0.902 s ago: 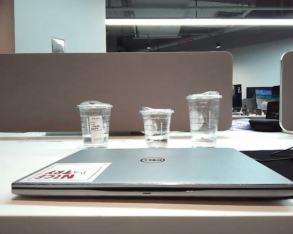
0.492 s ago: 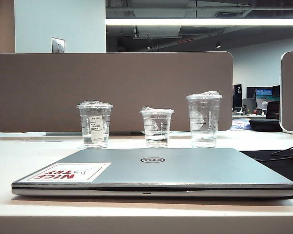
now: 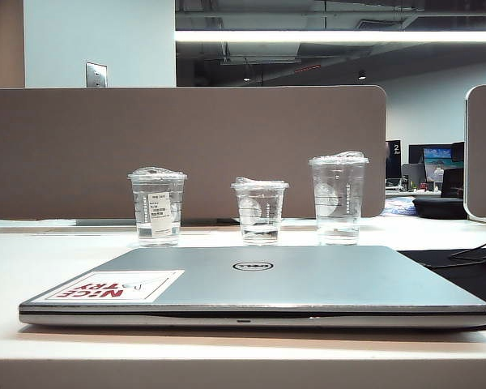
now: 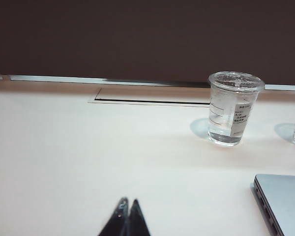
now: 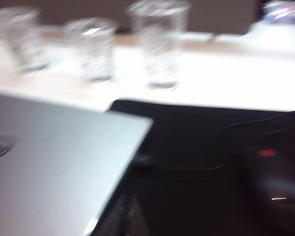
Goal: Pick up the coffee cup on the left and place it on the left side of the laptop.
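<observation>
Cup (image 3: 157, 207) stands upright on surface (image 3: 49, 259), leftmost of three, behind closed laptop (image 3: 308, 279); little water at bottom. Thin clear plastic: likely light, slick, easily crushed; grip mid-wall below lid, gently. Left end effector (image 4: 127, 216) pinched shut, empty, low, well short of cup. Right end effector (image 5: 128, 216) blurred beside laptop corner; pinched shut, empty.

2 other clear cups (image 3: 260, 211) (image 3: 338, 199) stand before a grey partition (image 3: 186, 146).
</observation>
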